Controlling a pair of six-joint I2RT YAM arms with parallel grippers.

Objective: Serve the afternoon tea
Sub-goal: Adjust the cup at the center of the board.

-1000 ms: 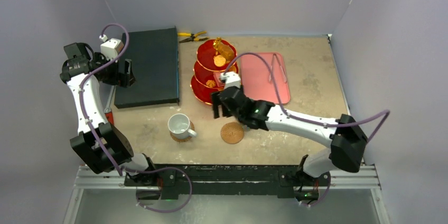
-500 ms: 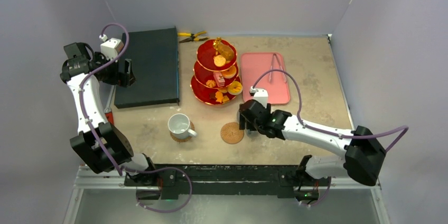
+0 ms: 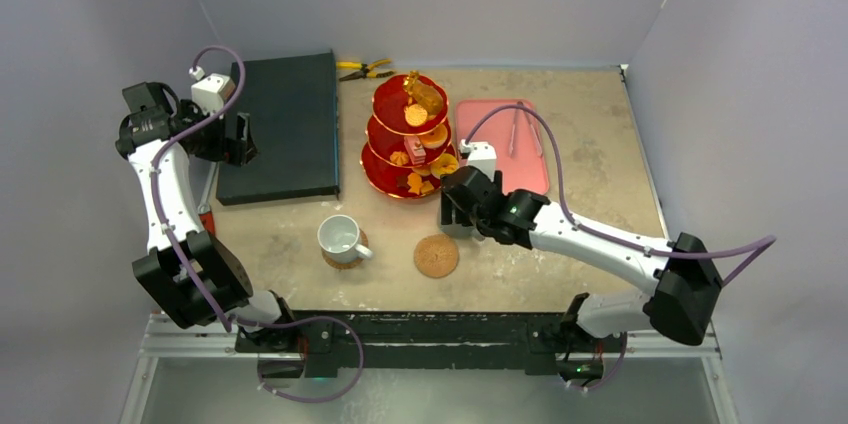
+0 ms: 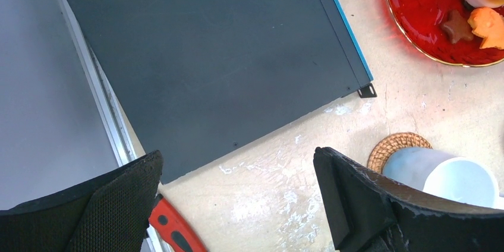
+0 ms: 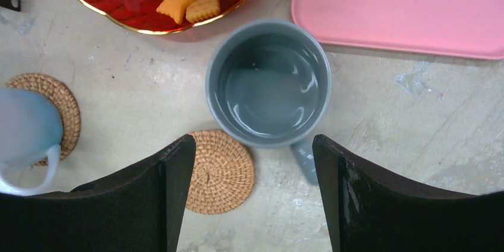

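Table [image 5: 386, 115]: right wrist alone plainly shows grey mug [image 5: 267, 82] beyond spread right fingers [image 5: 119, 204], not gripped; left fingers [image 4: 386, 204] spread.

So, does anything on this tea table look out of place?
Yellow-handled pliers and a flat dark slab lie on the far side, odd among tea things. The grey mug sits off the bare round cork coaster.

Top view overlooks the whole table [image 3: 600, 134] from high; both wrist views face down, close, sharing the white mug [image 4: 443, 178].
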